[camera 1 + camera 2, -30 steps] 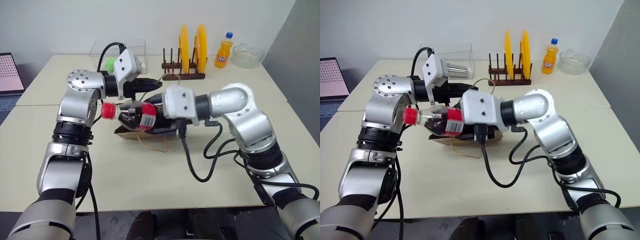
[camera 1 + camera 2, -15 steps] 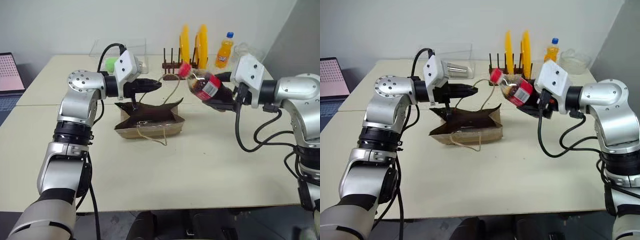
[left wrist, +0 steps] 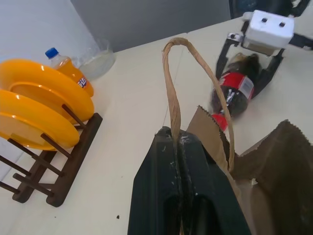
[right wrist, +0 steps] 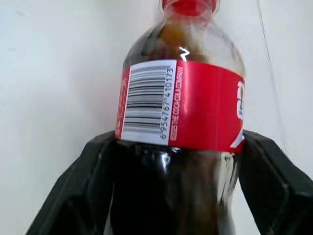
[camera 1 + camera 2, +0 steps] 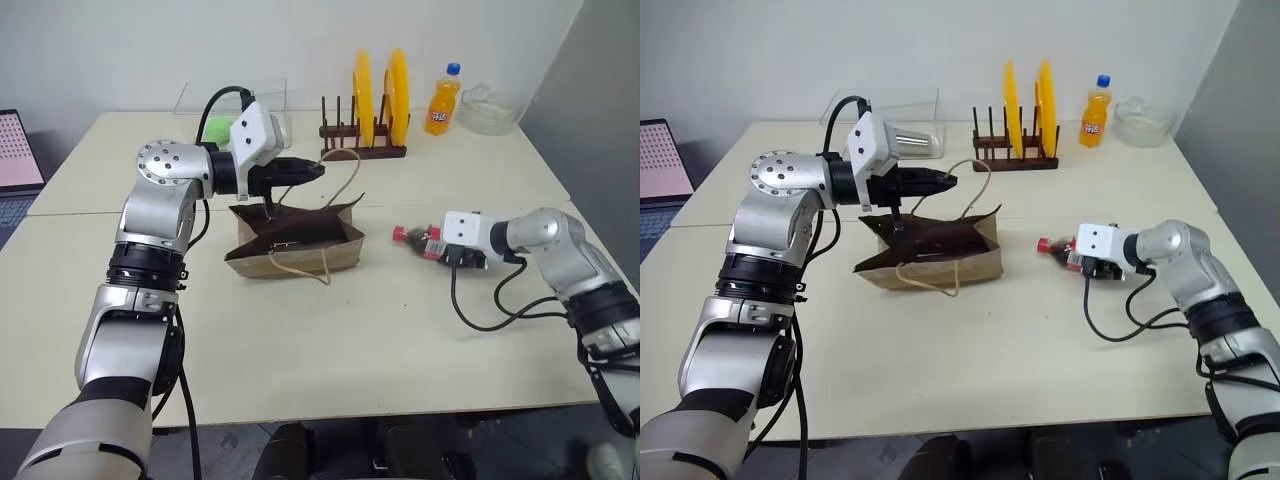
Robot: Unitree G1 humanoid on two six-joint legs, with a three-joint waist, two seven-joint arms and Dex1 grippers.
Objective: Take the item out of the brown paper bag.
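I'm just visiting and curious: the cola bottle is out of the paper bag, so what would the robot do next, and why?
Probably open the right gripper and back away: the cola bottle already lies on the table, clear of the brown paper bag, with the fingers on both sides of it.

Pale beige tables (image 5: 330,330) stood pushed together. A plain white wall (image 5: 300,40) rose behind, grey (image 5: 600,80) beyond the right gripper.

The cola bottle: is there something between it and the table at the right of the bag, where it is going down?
Nothing visible. The cola bottle, held between the right gripper's fingers, lies low over bare table, apart from the brown paper bag.
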